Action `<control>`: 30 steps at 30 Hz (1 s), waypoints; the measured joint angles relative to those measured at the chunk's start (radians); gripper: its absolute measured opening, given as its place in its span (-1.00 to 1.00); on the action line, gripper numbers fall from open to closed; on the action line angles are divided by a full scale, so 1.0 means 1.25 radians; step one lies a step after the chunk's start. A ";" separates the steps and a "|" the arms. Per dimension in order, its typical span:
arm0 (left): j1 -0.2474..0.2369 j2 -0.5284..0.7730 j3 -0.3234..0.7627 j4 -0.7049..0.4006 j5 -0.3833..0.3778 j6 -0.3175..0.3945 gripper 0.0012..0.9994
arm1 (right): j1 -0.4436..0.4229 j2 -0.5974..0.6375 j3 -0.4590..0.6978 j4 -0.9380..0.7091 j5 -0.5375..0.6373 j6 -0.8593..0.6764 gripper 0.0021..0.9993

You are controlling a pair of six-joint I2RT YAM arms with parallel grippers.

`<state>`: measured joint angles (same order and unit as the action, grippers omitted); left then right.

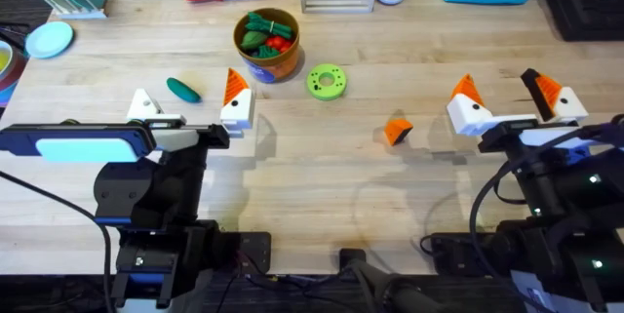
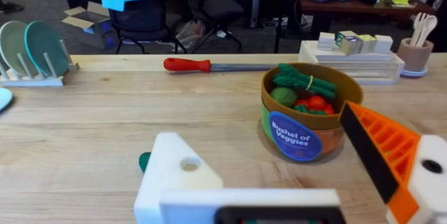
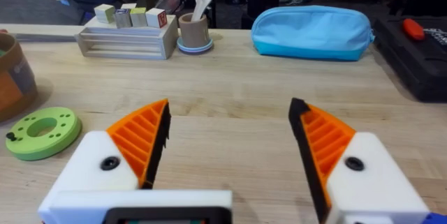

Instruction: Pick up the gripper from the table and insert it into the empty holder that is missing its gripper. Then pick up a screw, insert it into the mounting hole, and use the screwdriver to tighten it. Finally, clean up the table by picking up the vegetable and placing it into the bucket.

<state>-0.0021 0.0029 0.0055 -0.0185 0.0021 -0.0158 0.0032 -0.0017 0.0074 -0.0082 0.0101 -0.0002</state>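
On the near half of the surface (image 1: pixel 322 196), between the two arms, lies the loose orange gripper (image 1: pixel 396 131), and the coming pick turns on where it sits: it rests inboard of the right jaws (image 1: pixel 507 98), a little nearer the bases than their tips and off toward the middle, while the left jaws (image 1: pixel 190 106) stand well apart from it on the far side of the centre line. I judge the right arm the nearer one, needing a short sideways reach toward the middle and a slight pull back. The wedge looks short and stubby, its longer edge running roughly toward the far side, though its exact lie is hard to read. The right jaws are spread wide with nothing between them, both orange pads showing in the right wrist view. The left jaws are also released and empty; one finger carries its orange tip, while the other is the bare white holder (image 2: pixel 178 172) with an open mounting hole, so that is where the wedge must go. Just beyond the holder lies the dark green vegetable (image 1: pixel 182 90), near it but not touching, long axis slanting across the surface. Farther off stands the bucket (image 1: pixel 266 45), already heaped with toy vegetables, with a green ring disc (image 1: pixel 326 82) beside it. I can make out neither screw nor screwdriver.
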 joint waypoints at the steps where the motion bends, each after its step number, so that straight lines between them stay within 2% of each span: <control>1: 0.000 0.000 0.000 0.000 0.000 0.000 0.99 | 0.000 0.000 0.000 0.000 0.000 0.000 0.98; 12: 0.000 0.000 0.001 -0.012 0.000 0.000 0.99 | 0.000 0.000 0.000 0.022 -0.001 0.000 0.98; 16: 0.000 0.005 0.051 -0.154 -0.009 0.000 0.99 | 0.000 0.005 0.028 -0.056 -0.002 0.027 0.98; 19: 0.000 0.040 0.178 -0.333 -0.048 0.000 0.99 | 0.000 0.037 0.100 -0.180 -0.004 0.041 0.98; 23: 0.000 0.150 0.389 -0.493 -0.124 0.000 0.99 | 0.000 0.121 0.262 -0.312 -0.004 0.048 0.98; 27: 0.000 0.313 0.565 -0.610 -0.207 -0.007 0.98 | 0.000 0.256 0.438 -0.431 -0.004 0.049 0.98; 30: 0.010 0.473 0.679 -0.654 -0.250 -0.020 0.98 | 0.000 0.373 0.541 -0.484 -0.004 0.052 0.98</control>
<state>0.0109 0.5941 0.8539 -0.8360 -0.3107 -0.0406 0.0032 0.4648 0.6834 -0.6136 0.0048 0.0643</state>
